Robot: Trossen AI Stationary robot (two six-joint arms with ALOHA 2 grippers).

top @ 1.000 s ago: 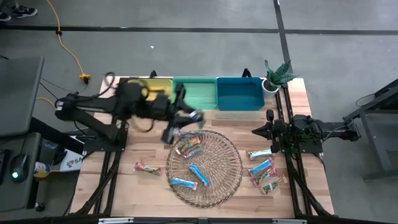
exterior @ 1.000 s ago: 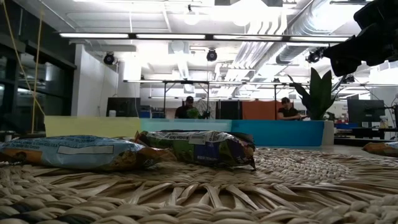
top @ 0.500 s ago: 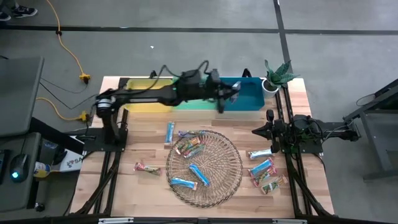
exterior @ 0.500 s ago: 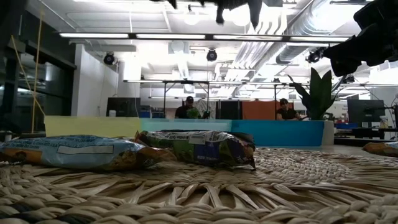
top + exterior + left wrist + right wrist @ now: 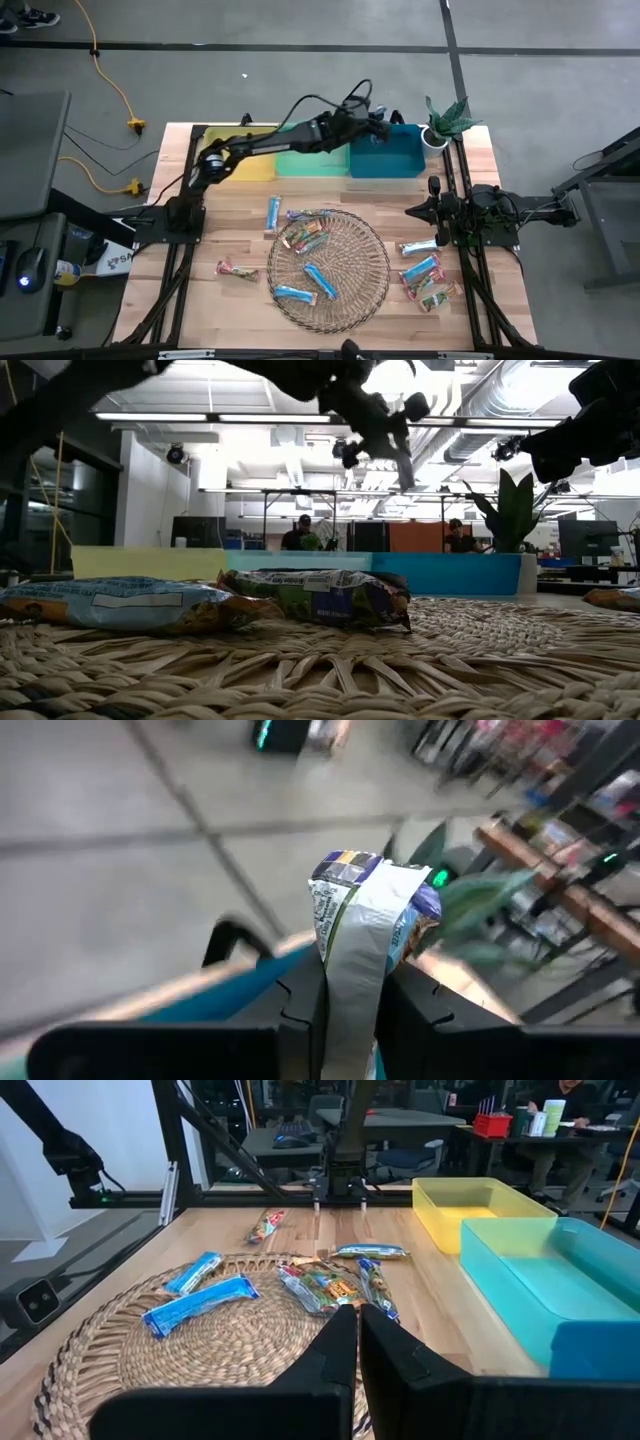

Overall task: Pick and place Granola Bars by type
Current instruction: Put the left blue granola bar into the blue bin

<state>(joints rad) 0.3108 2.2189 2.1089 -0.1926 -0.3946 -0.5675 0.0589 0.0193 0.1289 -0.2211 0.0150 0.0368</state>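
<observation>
Gripping a silvery bar (image 5: 365,920), left hand (image 5: 378,122) above blue bin (image 5: 385,152), potted plant (image 5: 443,120) beside

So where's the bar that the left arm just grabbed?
The silvery-blue granola bar is clamped in the left gripper, which the high view shows above the blue bin at the table's far edge, beside the potted plant.

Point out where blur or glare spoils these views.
Left wrist view: floor and plant behind are smeared by motion, while the held bar stays sharp. Low view: ceiling lights glare, left arm a dark silhouette. High and right wrist views: evenly lit.
</observation>
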